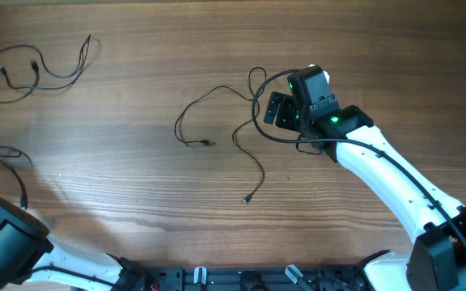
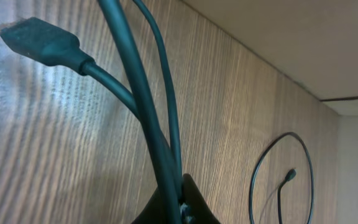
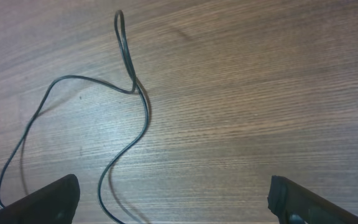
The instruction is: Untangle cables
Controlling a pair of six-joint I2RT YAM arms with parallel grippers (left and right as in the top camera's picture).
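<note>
Thin black floppy cables (image 3: pixel 134 89) lie mid-scene, their crossing just left of the right claw (image 3: pixel 173 199), the nearer arm, whose jaws gape wide and empty. Strands trail left and near. The left claw (image 2: pixel 179 208), far left, is clamped on another thin cable (image 2: pixel 143 106).

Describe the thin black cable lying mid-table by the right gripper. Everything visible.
The cable is very thin, black and floppy, with a rubbery look. It lies flat on the wooden table in loose curves. Near the right gripper it makes a narrow loop that crosses over itself; whether this is one wire or two cannot be told. One tiny plug end and another rest on the wood. The open fingers stand either side of one strand, not gripping it.
</note>
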